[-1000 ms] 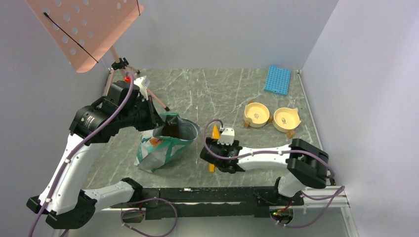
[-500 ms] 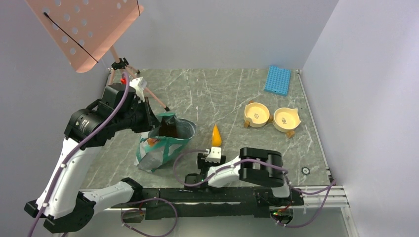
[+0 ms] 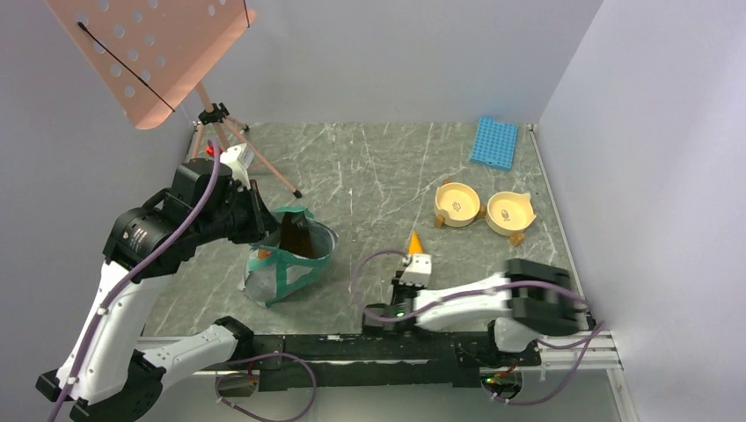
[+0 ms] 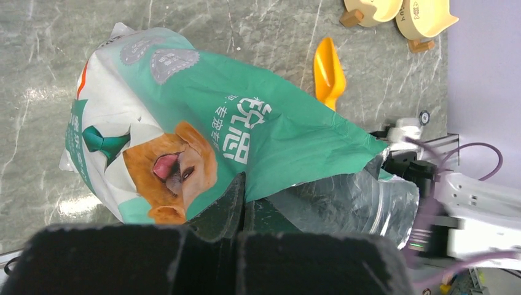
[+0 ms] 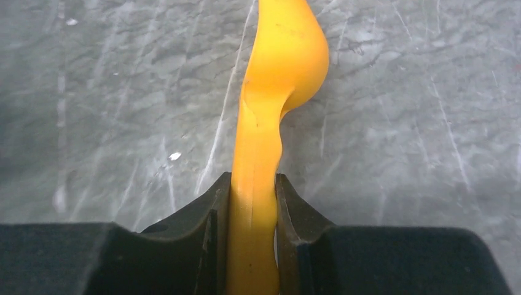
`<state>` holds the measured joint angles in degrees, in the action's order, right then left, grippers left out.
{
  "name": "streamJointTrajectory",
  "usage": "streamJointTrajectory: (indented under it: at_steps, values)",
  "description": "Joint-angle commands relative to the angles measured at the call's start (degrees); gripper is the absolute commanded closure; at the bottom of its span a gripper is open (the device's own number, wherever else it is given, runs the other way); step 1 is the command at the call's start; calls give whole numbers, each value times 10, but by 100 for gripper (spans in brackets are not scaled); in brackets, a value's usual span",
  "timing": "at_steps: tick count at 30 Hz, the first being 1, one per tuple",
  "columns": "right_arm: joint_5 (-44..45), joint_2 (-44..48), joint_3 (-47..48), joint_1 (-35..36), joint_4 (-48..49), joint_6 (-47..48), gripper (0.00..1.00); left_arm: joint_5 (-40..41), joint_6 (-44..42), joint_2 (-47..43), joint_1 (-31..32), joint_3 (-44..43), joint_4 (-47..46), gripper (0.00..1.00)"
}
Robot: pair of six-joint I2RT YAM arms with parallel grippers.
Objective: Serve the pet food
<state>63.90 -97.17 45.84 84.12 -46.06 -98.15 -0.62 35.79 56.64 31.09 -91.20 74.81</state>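
The pet food shows as a dark-brown heap inside the open mouth of the green bag with a dog picture, which stands left of centre. My left gripper is shut on the bag's rim and holds it up. No kibble shows in the left wrist view. An orange scoop lies low over the table, right of the bag. Its handle sits pinched between the fingers of my right gripper, both pads pressing its sides.
Two cream pet bowls stand at the right. A blue rack lies at the far right corner. A tripod carrying a pink perforated board stands at the far left, just behind my left arm.
My right gripper closed from wide open onto the scoop handle, and the right arm swung right, the scoop shifting right with it. The left arm drew the bag slightly left.
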Motion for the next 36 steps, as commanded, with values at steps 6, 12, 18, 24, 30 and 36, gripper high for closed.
streamJointTrajectory:
  at_steps: [6,12,18,24,30,36]
  values:
    - [-383,422,13,-155,-3,411,100,29,22,22,-1,32,-29,100]
    - [-544,427,222,-248,-181,550,100,-28,78,38,-1,93,-106,100]
    - [-540,347,479,-253,-287,639,100,-36,77,98,8,99,-133,100]
    - [-649,280,649,-253,-280,709,100,-29,32,161,31,1,-93,100]
    - [-747,238,734,-253,-289,733,100,48,-19,220,47,-154,-13,100]
    - [-762,215,686,-254,-268,716,100,41,-30,180,55,-125,-79,100]
